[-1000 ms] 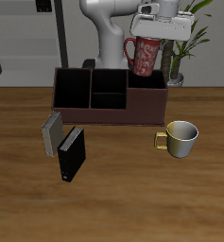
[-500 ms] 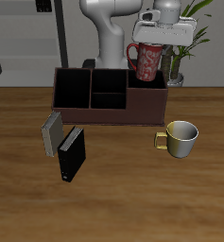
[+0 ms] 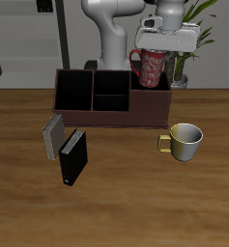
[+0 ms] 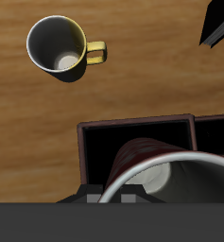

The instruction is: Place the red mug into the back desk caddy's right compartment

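Holding the red mug (image 3: 150,66) over the caddy (image 3: 111,97).

Front view: the gripper (image 3: 160,42) is clamped on the mug's rim, and the mug hangs upright above the right compartment (image 3: 151,95). Wrist view: the mug (image 4: 165,170) sits over that box (image 4: 123,151); best to go straight down, slowly, clear of the walls.

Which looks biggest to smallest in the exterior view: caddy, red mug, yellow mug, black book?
1. Caddy, clearly largest.
2. Black book.
3. Red mug and yellow mug look about alike; the yellow one is nearer the camera, so no ranking between them.
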